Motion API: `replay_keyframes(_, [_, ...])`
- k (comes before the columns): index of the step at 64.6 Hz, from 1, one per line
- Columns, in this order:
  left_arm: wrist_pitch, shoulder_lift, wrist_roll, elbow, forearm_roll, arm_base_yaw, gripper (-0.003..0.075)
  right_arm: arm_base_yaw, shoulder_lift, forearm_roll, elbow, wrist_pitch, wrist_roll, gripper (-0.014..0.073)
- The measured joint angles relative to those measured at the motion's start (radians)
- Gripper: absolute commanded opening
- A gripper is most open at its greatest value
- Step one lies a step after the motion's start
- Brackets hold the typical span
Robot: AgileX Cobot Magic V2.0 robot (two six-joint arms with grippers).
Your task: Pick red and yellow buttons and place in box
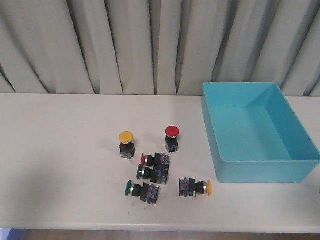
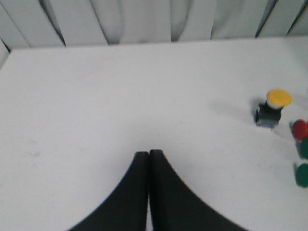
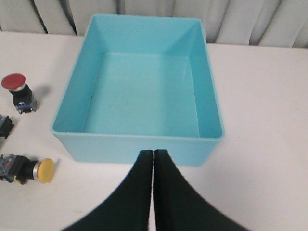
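Mushroom-capped red button and yellow button stand upright.

Left claw closed — yellow button apart

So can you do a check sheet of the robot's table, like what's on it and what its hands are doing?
Surface: white table, bare at left.
Job's things: yellow button and red button upright, apart; blue box holds nothing.
Clutter: four small switches lying on their sides, near the front edge.
Grippers: left gripper and right gripper shut, holding nothing.
Cables: nothing seen.
Surroundings: grey curtain behind.
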Motion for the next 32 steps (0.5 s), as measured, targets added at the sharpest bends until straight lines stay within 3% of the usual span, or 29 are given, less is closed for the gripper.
replay_keyframes(22, [0.030, 0.114, 0.000, 0.000, 0.000, 0.000, -0.0003, 0.000, 0.080, 0.000, 0.000, 0.002, 0.000, 0.0011])
replay_keyframes(32, [0.029, 0.128, 0.000, 0.000, 0.000, 0.000, 0.0059, 0.000, 0.080, 0.000, 0.000, 0.003, 0.000, 0.0097])
